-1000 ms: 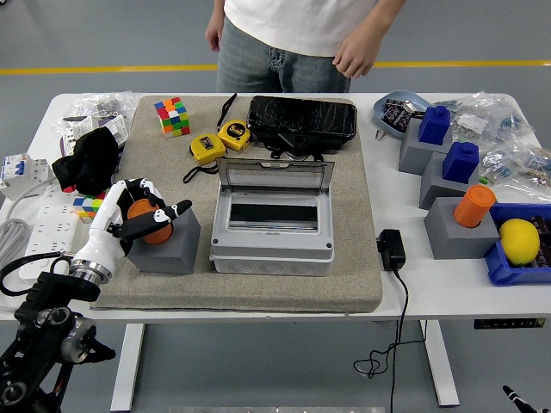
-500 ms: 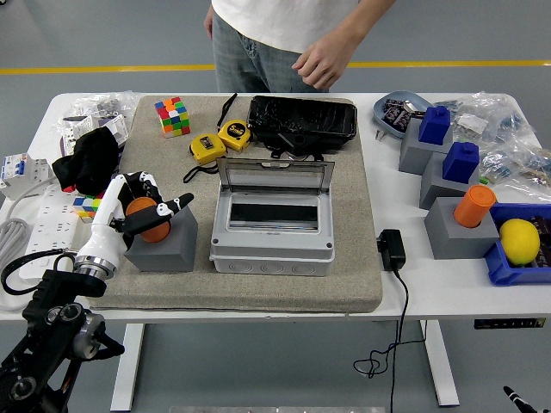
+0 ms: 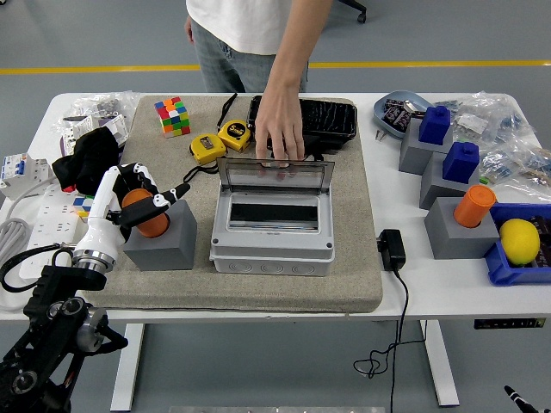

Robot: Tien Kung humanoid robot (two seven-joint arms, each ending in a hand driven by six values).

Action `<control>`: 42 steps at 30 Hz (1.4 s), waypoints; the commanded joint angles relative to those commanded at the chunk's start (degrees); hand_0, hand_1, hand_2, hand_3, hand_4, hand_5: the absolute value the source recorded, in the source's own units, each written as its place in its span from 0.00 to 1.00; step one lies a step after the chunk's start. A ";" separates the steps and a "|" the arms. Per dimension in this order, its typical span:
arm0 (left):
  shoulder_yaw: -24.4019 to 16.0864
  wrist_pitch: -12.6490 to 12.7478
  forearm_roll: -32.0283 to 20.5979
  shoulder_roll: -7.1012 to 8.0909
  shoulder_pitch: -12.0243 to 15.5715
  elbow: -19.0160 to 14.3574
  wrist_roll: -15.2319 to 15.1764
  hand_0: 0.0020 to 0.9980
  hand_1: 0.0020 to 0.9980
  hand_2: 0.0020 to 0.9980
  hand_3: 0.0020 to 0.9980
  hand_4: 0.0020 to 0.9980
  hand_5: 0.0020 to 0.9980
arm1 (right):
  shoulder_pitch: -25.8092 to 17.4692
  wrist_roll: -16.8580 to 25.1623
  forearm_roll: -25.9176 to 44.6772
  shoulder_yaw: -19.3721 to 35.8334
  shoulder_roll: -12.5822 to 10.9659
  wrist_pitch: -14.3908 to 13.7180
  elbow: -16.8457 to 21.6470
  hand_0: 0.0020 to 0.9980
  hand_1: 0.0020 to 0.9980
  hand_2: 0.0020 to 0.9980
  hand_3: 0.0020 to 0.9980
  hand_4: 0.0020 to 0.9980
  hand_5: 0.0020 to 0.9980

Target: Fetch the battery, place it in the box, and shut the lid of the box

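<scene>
head view: left robot hand (image 3: 142,200) grips orange battery (image 3: 148,219), partly hiding it; person's hand (image 3: 281,131) on box lid (image 3: 274,176).

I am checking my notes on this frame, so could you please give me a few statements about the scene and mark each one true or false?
1. The robot's left hand grips the orange battery sitting in the grey block. True.
2. The grey box has its lid shut. False: the clear lid stands open, upright at the back.
3. A person's hand touches the top edge of the lid. True.
4. The battery already lies inside the box. False: it is still at the block, left of the box.
5. The lemon sits in a blue tray at the table's right. True.
</scene>
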 joint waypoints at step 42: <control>23.92 10.17 48.80 8.18 -3.82 -22.43 6.25 0.03 0.00 0.01 0.04 0.92 0.06 | 0.73 -0.08 -0.16 0.93 -0.52 0.00 -0.20 0.80 0.73 0.72 0.76 1.00 0.99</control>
